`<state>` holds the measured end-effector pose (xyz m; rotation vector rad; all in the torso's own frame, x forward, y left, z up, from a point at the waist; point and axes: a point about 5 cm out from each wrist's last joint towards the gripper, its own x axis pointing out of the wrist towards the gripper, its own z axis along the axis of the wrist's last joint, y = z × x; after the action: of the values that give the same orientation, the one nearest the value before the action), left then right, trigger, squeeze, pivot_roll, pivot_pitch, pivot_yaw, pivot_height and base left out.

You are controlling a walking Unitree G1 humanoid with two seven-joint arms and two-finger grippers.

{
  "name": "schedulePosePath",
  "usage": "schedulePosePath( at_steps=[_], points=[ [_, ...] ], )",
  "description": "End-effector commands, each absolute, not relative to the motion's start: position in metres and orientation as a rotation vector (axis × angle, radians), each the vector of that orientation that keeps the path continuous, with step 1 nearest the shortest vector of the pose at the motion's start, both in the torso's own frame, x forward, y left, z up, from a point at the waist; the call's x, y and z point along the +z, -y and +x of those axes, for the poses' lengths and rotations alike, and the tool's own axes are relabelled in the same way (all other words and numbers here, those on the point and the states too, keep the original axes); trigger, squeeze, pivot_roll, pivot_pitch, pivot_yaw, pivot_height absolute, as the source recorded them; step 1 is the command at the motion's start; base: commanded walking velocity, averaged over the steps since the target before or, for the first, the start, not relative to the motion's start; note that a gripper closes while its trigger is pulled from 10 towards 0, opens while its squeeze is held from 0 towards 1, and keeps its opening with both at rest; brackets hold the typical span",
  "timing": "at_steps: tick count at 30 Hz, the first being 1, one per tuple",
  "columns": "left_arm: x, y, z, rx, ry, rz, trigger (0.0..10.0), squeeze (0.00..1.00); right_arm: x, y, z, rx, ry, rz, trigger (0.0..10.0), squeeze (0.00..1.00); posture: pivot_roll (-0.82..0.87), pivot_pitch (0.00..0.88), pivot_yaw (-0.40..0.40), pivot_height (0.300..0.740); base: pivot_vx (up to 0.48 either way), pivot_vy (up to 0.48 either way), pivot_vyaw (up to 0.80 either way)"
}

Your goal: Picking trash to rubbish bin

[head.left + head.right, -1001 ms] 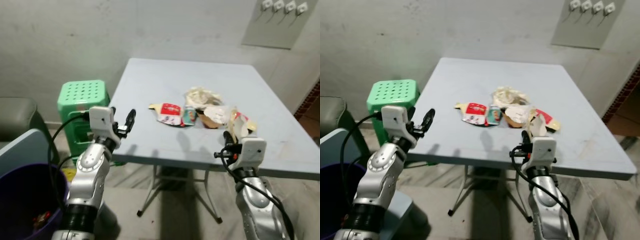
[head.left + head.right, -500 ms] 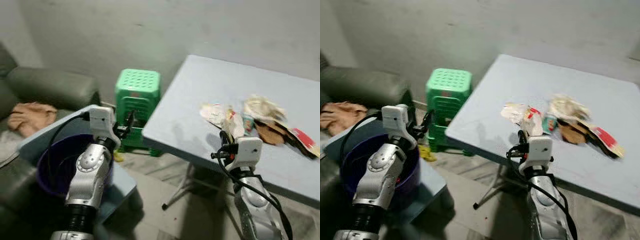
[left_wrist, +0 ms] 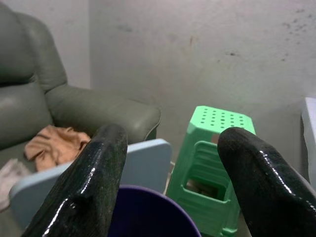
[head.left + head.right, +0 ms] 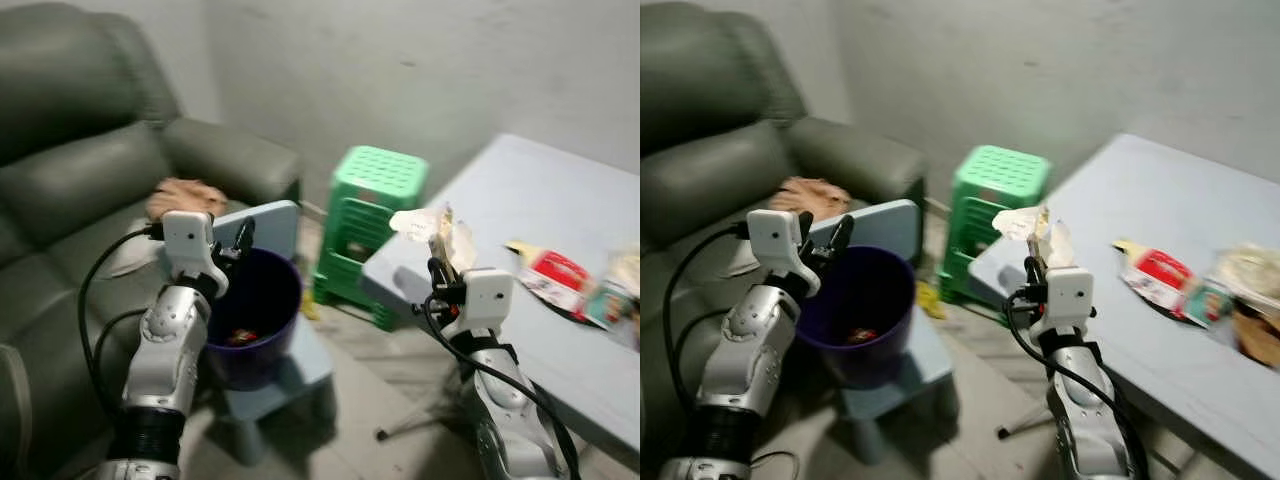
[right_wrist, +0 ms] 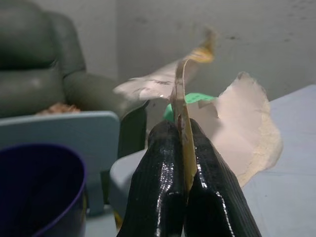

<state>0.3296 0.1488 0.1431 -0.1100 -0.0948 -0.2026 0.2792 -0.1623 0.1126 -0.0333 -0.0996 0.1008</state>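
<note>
Right jaws (image 4: 1033, 262) clamped on crumpled paper wrapper (image 4: 1032, 228) at frame centre, left jaws (image 4: 240, 238) apart above purple rubbish bin (image 4: 258, 316) at lower left, more trash (image 4: 546, 273) on grey surface (image 4: 560, 200) at right.

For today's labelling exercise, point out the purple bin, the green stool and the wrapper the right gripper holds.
purple bin (image 4: 285, 283): left eye view, on its rim.
green stool (image 4: 380, 172): left eye view, on its perforated top.
wrapper (image 5: 249, 123): right wrist view, on its pale flap beside the jaws.

table trash (image 4: 1200, 290) blurred, table (image 4: 610, 380) edge-cropped
</note>
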Motion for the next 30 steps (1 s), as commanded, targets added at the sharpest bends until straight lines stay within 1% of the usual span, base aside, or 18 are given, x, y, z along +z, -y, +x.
schedulePosePath(
  at_steps=[1, 27, 30],
  points=[
    [0.1461, -0.1479, 0.3308, -0.209, 0.093, -0.088, 10.0, 0.0, 0.1171, 0.1638, 0.2808, 0.09, 0.115, -0.023, 10.0, 0.0, 0.01, 0.0, -0.047, 0.74, 0.0, 0.0, 0.8],
    [0.1438, -0.1464, 0.3304, -0.194, 0.082, -0.037, 10.0, 0.0, 0.1184, 0.1606, 0.2824, 0.139, 0.114, -0.027, 10.0, 0.0, 0.01, 0.0, -0.051, 0.74, 0.0, 0.0, 0.8],
    [0.1431, -0.1462, 0.3301, -0.193, 0.075, -0.039, 10.0, 0.0, 0.1188, 0.1597, 0.2824, 0.149, 0.115, -0.013, 10.0, 0.0, 0.01, 0.0, -0.051, 0.74, 0.0, 0.0, 0.21]
  ],
)
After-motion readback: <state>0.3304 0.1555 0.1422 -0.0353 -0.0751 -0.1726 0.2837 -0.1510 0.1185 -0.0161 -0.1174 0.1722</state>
